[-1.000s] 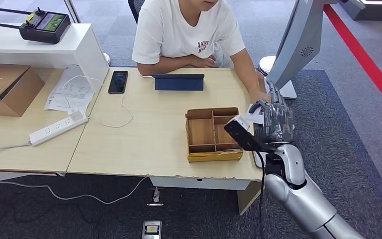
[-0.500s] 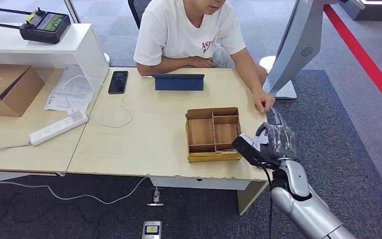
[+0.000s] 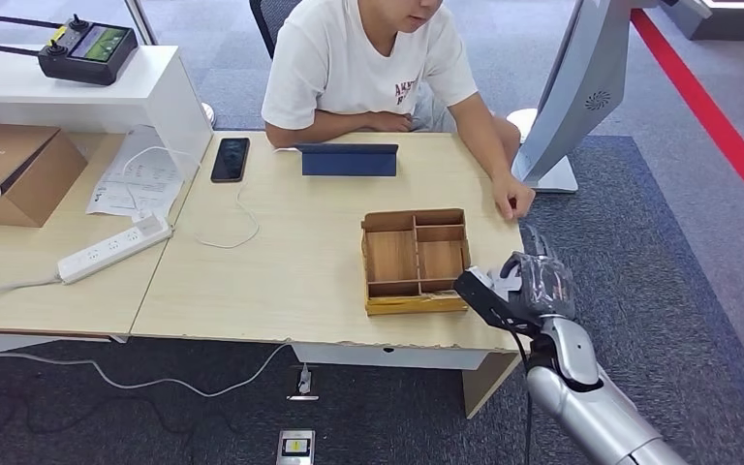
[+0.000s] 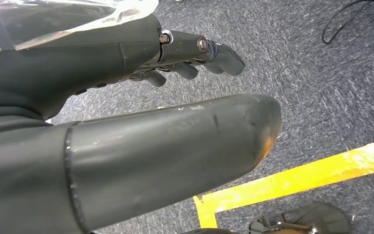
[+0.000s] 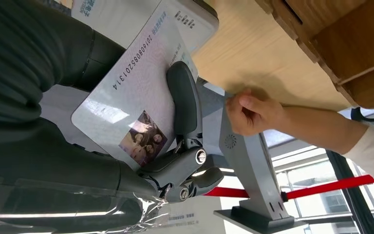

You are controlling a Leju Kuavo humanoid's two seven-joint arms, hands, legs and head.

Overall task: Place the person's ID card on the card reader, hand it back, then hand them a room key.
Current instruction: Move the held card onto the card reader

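Right hand is hiding most of the card reader at the table's right edge, fingers pinching the ID card above it. Left hand is hanging loosely apart, holding nothing.

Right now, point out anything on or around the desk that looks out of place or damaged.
Nothing looks spilled or broken. One oddity: a small device lies on the carpet under the desk edge, near a loose cable. The desk's front edge looks chipped. The right hand holds the ID card over the white card reader.
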